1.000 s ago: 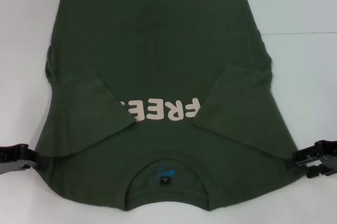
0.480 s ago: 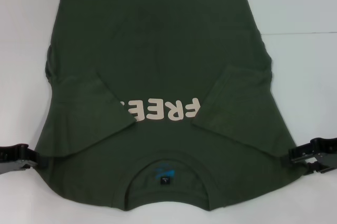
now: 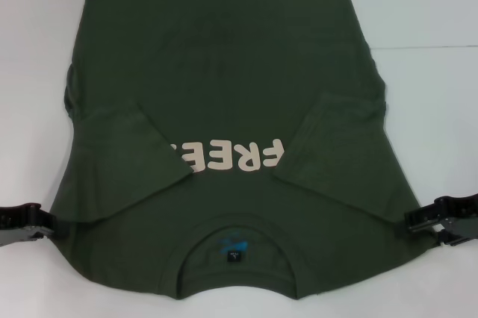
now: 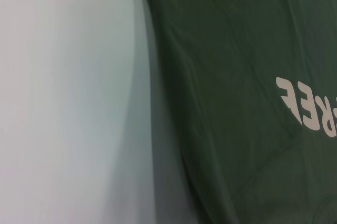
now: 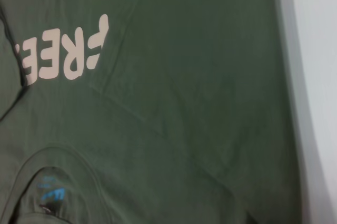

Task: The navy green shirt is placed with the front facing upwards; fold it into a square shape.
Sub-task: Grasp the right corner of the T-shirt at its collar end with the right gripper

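The shirt (image 3: 224,109) lies flat on the white table (image 3: 433,4), front up, filling the middle of the head view. Its long axis runs near to far: the collar (image 3: 237,221) is at the near end, toward the robot, and the hem is at the far edge. The cream lettering (image 3: 228,155) therefore reads upside down from the head camera. Both short sleeves are folded inward over the chest, the left sleeve (image 3: 127,154) and the right sleeve (image 3: 336,146) each slanting toward the lettering and covering its ends. Inside the collar sits a small black tag (image 3: 234,256) with a blue print above it.

The left gripper (image 3: 46,226) is low at the shirt's near left edge, at shoulder level, right at the cloth; whether it is wide, narrow or pinching the fabric cannot be told. The right gripper (image 3: 412,221) is at the matching near right edge, its tip at the cloth, and it is open.

The left wrist view shows the shirt's (image 4: 237,77) side edge against the table (image 4: 63,98); the right wrist view shows the lettering (image 5: 63,50) and collar (image 5: 58,155).
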